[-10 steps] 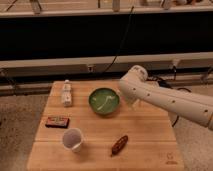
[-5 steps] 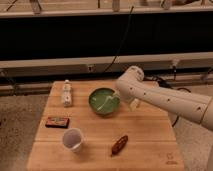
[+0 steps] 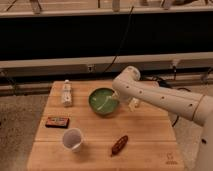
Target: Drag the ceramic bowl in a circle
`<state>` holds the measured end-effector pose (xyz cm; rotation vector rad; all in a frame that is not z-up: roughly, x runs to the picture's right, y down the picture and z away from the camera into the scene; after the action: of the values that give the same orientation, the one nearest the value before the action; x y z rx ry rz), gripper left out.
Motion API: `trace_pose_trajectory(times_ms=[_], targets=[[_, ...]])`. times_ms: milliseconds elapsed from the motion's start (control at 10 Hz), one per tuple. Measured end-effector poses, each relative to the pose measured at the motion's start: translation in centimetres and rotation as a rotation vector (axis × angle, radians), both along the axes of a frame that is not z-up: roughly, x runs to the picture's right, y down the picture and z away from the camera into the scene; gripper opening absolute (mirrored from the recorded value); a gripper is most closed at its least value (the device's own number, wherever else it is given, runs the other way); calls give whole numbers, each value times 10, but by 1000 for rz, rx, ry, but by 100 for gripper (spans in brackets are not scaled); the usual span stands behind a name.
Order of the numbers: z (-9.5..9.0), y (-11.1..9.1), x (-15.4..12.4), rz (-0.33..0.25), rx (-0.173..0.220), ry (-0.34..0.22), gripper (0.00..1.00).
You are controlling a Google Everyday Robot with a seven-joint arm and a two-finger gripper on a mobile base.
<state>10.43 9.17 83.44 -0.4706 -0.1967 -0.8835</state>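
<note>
Overall, your biggest item is the wooden table [image 3: 150, 135], pale butcher-block planks filling the lower half of the view. A grey floor lies either side, and a dark railed structure runs across behind it.

Next in size, your robot arm [image 3: 165, 97]: white, thick, entering from the right edge. It slants up and left over the table's far right corner to a rounded joint, then bends down toward the tabletop.

Ceramic bowl [image 3: 104, 101]: round, shallow, green glaze with a darker rim and pale streaks inside. It sits upright on the far half of the table, about centre left to right. It is the widest object on the table.

Plastic cup [image 3: 73, 139]: translucent and upright, mouth up. It stands on the near left part, well apart from the bowl.

Small bottle [image 3: 66, 93]: pale, at the far left of the table, left of the bowl and not touching it.

Flat dark packet [image 3: 57, 121]: it lies near the left edge, between bottle and cup.

Brown oblong item [image 3: 119, 144]: lying tilted on the near centre, right of the cup. You cannot identify it from this view.

Gripper [image 3: 131, 103]: raised above the table by the bowl's right rim, just beside it. You cannot tell whether it touches the rim, but it is open.
</note>
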Motion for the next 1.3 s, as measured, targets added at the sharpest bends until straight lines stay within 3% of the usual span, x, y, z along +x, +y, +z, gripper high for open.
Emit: trace_pose_trajectory(times_ms=[500,1300], targets=[[13,8,-6,-40,-49,-18,80],[25,14,-9,-43,-84,-30,80]])
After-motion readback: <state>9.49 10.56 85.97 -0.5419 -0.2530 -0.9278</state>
